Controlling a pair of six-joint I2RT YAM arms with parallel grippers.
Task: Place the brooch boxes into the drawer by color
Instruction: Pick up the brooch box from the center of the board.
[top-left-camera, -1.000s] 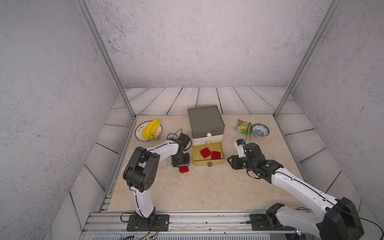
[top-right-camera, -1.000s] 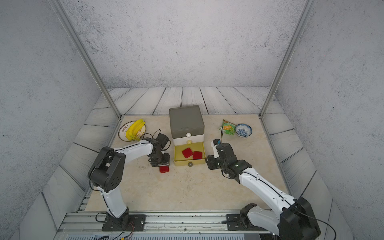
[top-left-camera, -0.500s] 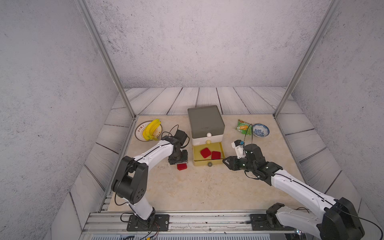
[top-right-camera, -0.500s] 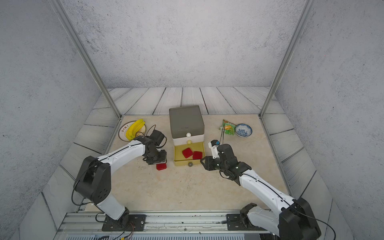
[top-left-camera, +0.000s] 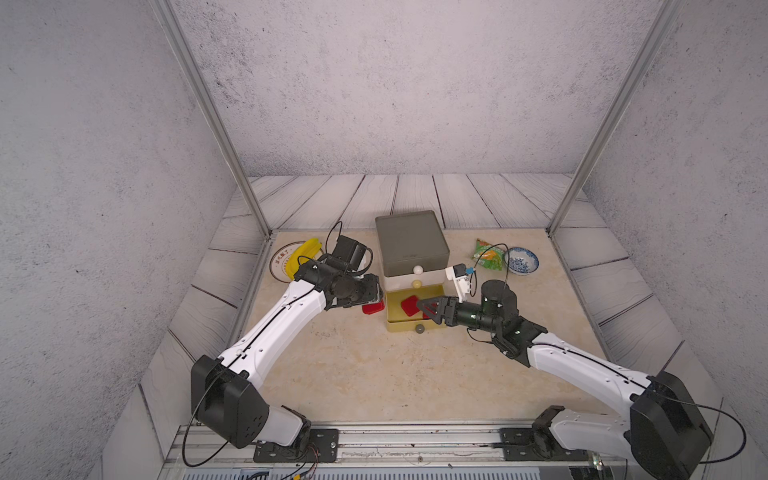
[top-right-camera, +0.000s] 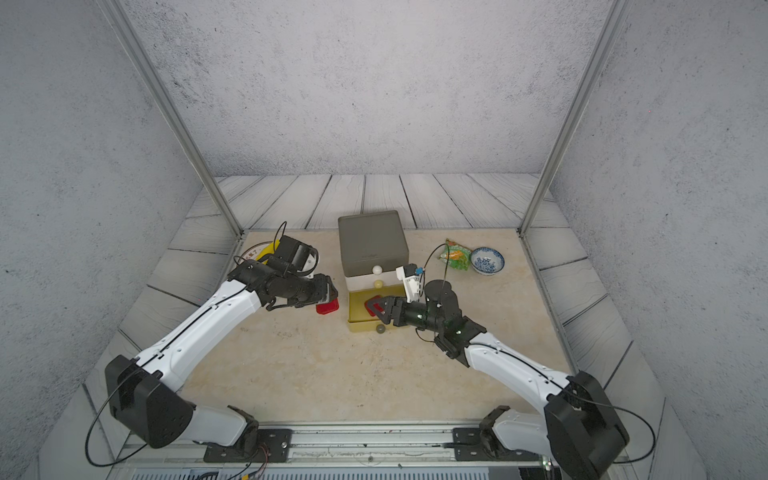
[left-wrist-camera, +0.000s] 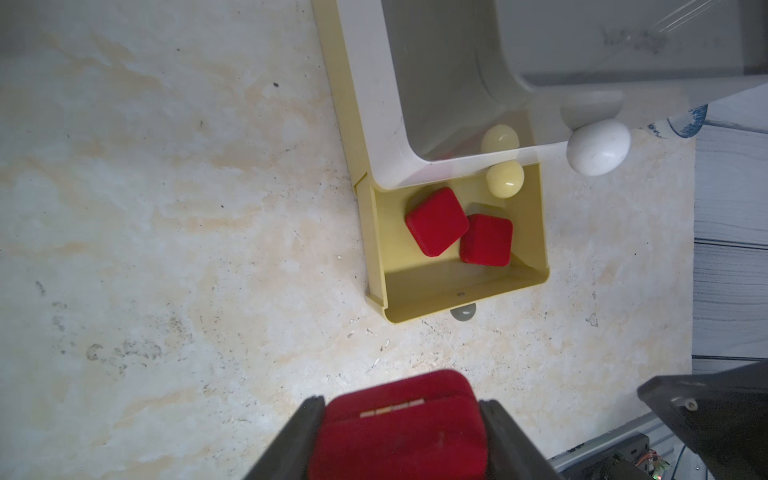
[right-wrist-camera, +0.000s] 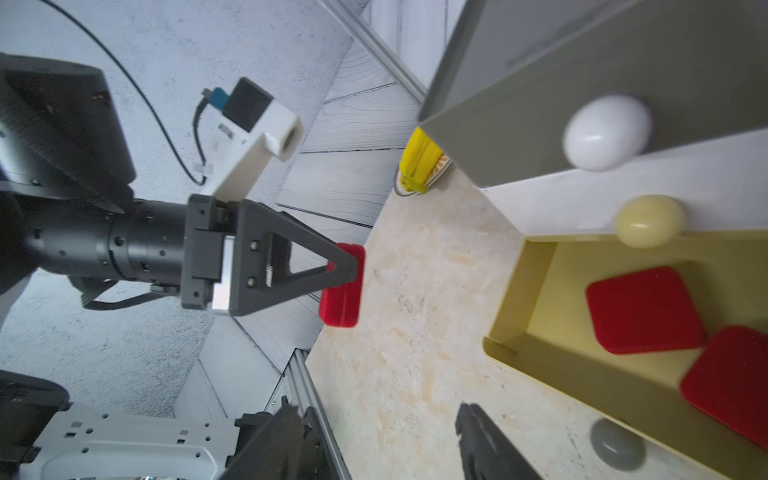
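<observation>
Left wrist view: three red boxes (left-wrist-camera: 437, 220), one cabinet (top-left-camera: 411, 239), its yellow drawer (left-wrist-camera: 457, 286) open.
The left gripper (left-wrist-camera: 401, 404) pinches the held box (left-wrist-camera: 399, 436), at nine o'clock of the drawer in both top views; two lie inside, touching. There the right gripper (top-left-camera: 427, 311), jaws spread, partly covers them.

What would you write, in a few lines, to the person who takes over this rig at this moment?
Left pincer: shut on a red box, held beside the open yellow drawer.
Right pincer: open, empty, close by that drawer.
Done: two red boxes lie in the yellow drawer. The grey drawer and white drawer are shut.
Left to do: put the held red box in, then probably push the yellow drawer shut. No boxes of another colour are in view.
</observation>
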